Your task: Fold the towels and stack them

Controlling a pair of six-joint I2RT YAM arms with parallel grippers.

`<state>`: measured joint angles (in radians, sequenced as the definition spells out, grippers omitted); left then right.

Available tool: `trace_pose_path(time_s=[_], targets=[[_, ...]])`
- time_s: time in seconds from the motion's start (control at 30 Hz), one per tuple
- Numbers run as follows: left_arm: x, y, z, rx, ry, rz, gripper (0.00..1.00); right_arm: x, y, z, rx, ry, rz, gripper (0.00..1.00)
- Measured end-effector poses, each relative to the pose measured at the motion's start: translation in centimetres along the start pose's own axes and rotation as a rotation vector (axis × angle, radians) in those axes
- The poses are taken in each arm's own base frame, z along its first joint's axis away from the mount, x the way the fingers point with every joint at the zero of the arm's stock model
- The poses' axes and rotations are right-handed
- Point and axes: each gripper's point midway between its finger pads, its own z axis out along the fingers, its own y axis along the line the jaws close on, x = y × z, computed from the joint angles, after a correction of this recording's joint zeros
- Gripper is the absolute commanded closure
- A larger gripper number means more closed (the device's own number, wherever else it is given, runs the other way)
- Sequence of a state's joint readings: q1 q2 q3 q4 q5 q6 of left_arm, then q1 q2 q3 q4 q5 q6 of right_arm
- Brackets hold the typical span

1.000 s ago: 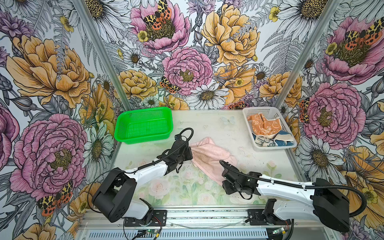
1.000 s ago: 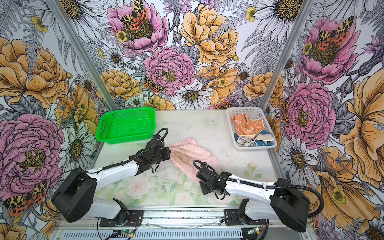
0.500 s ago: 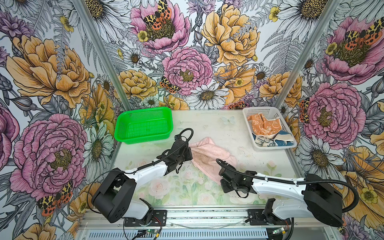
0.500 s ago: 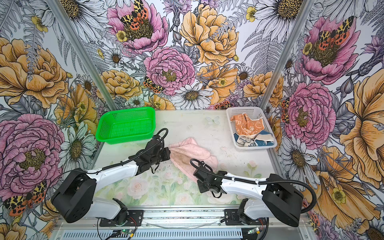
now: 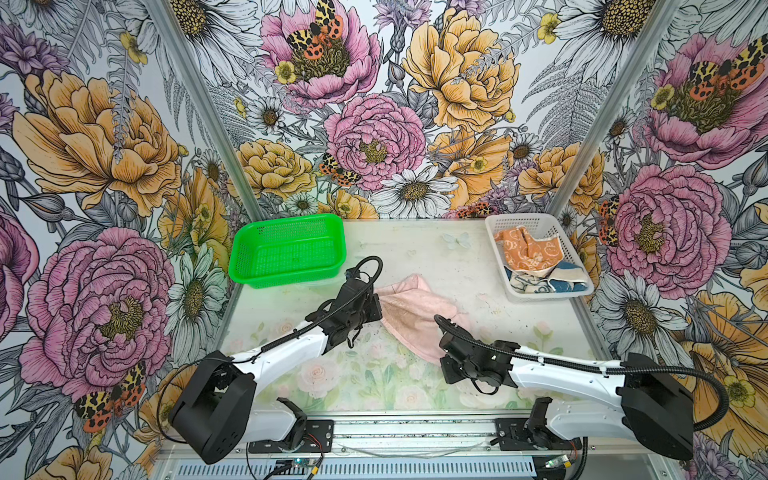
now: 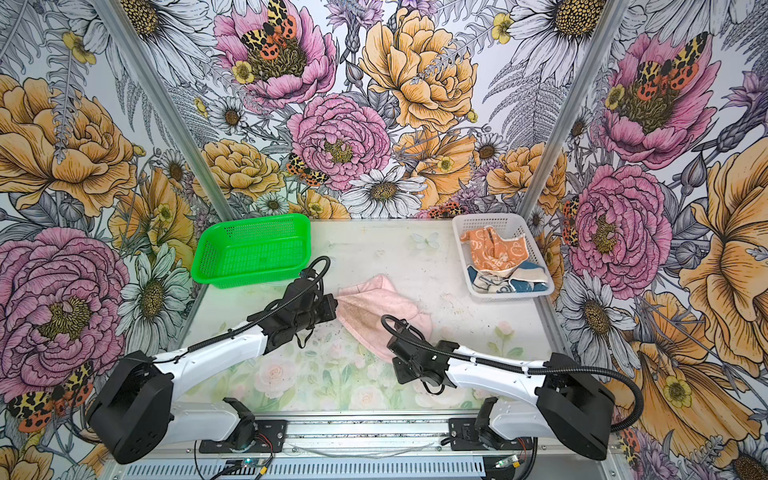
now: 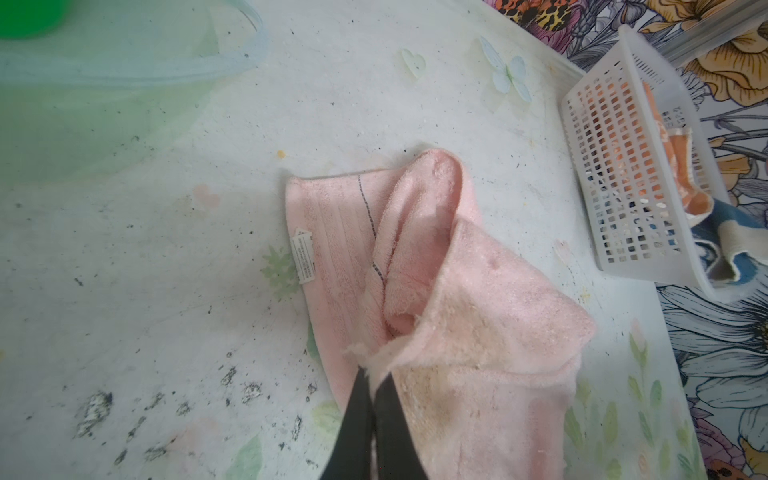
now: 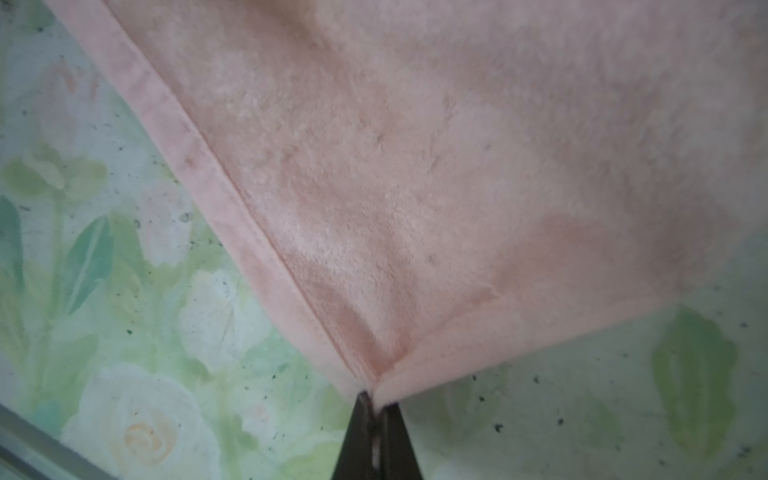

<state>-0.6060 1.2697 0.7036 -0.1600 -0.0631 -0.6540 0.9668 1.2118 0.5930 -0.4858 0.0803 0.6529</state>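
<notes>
The pale pink towel [image 5: 415,316] [image 6: 374,307] lies crumpled mid-table. My left gripper [image 5: 376,305] [image 7: 374,374] is shut on a frayed corner at its left side, and the cloth [image 7: 478,332] drapes away from it in folds. My right gripper [image 5: 443,358] [image 8: 376,395] is shut on the towel's near hemmed corner [image 8: 415,166]. The orange towel [image 5: 525,253] [image 6: 494,251] and the blue towel with a cream border [image 5: 557,280] [image 6: 519,282] lie bunched in the white basket [image 5: 548,296] [image 6: 511,294].
An empty green basket [image 5: 286,249] [image 6: 253,249] sits at the back left, close behind the left wrist. The white basket [image 7: 615,166] stands against the right wall. Floral walls close in three sides, and a metal rail runs along the front edge.
The right gripper slid a little left toward the towel's near corner and shut on it. The left gripper stayed shut on its corner and moved slightly left.
</notes>
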Motion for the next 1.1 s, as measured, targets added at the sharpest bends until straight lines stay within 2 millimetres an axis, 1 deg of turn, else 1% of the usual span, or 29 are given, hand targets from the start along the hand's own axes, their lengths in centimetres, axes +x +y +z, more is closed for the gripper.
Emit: trace_pose_path(time_s=[0.1,0.2,0.27,0.3,0.37,0.43,0.57,0.6,0.67,0.77,0.83,0.93,1.03,1.1], targets=[[-1.8,-1.5,-2.7,0.036,-0.040,0.016,1.00,-2.8,1.3,-2.8,-0.054,-0.069,-0.021,1.00],[-4.8,-3.9,-6.5,0.101,-0.115,0.031,1.00,-6.8,2.7,-7.2,-0.108,-0.177,-0.046,1.00],[-7.1,-5.6,-9.7,0.149,-0.179,0.046,1.00,-9.6,3.3,-10.6,-0.134,-0.260,-0.066,1.00],[-8.0,-6.2,-11.1,0.168,-0.205,0.052,1.00,-10.8,3.5,-12.2,-0.140,-0.295,-0.076,1.00],[-10.1,-7.7,-14.3,0.210,-0.269,0.068,1.00,-13.1,3.8,-15.7,-0.145,-0.369,-0.101,1.00],[-11.6,-8.7,-17.0,0.235,-0.316,0.087,1.00,-15.1,3.9,-19.2,-0.139,-0.439,-0.131,1.00],[-14.4,-11.2,-22.6,0.294,-0.409,0.134,1.00,-18.2,4.1,-26.1,-0.114,-0.585,-0.184,1.00],[-14.9,-11.8,-23.8,0.311,-0.427,0.147,1.00,-18.7,4.1,-27.4,-0.110,-0.617,-0.194,1.00],[-16.0,-13.6,-27.1,0.362,-0.480,0.181,1.00,-19.6,4.0,-30.6,-0.100,-0.688,-0.211,1.00],[-17.3,-15.5,-31.6,0.432,-0.557,0.224,1.00,-20.4,4.0,-34.3,-0.096,-0.769,-0.235,1.00],[-17.8,-16.3,-34.1,0.473,-0.598,0.249,1.00,-20.6,4.0,-36.1,-0.098,-0.807,-0.249,1.00],[-18.3,-17.1,-37.3,0.524,-0.652,0.283,1.00,-20.7,4.2,-37.9,-0.110,-0.844,-0.274,1.00],[-18.4,-17.3,-39.5,0.559,-0.686,0.311,1.00,-20.5,4.5,-39.7,-0.134,-0.876,-0.301,1.00],[-18.5,-17.4,-40.6,0.574,-0.705,0.325,1.00,-20.4,5.0,-41.0,-0.159,-0.902,-0.321,1.00]])
